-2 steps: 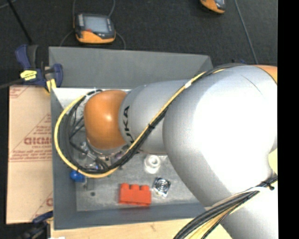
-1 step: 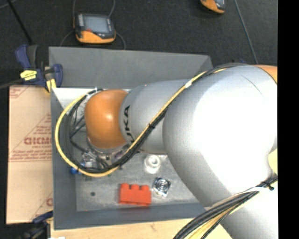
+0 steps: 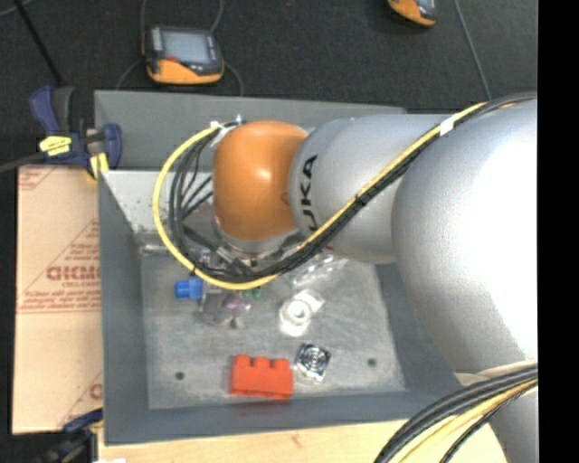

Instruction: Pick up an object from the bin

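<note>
I am hanging my gripper [image 3: 220, 304] low over the left-middle of the bin [image 3: 122, 271] floor, just beside a small blue piece [image 3: 188, 289]. Open or closed, I cannot tell. A white ring [image 3: 296, 313] is lying near. A red brick [image 3: 261, 375] and a shiny metal piece [image 3: 312, 359] are sitting by the bin's lower edge.

You see dark floor [image 3: 298, 45] behind the pincer [image 3: 222, 303]. An orange-black handheld device [image 3: 184, 56] lies on it well beyond the pincer. A second device [image 3: 412, 7] lies farther off to the pincer's right.
</note>
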Robot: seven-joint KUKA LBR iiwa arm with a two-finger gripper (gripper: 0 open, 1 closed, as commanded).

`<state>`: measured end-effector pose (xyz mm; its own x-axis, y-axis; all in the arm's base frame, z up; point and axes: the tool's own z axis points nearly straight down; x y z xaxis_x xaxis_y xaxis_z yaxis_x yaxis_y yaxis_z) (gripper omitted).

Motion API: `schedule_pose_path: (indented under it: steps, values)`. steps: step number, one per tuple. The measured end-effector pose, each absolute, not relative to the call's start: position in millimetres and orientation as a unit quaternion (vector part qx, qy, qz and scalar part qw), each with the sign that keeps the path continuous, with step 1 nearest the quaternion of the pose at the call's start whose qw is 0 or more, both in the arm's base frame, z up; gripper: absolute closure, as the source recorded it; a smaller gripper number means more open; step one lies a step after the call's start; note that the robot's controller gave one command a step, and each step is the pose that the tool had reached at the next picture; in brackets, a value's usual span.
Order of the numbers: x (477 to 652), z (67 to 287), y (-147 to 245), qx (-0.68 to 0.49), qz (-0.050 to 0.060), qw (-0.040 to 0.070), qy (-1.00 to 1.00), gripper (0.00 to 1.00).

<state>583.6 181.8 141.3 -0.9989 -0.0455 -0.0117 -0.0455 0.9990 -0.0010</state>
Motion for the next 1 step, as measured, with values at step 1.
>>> schedule_pose_path:
  steps: [1]
  values:
    - [593.4, 225.6, 176.7, -0.017, 0.001, 0.006, 1.0, 1.0]
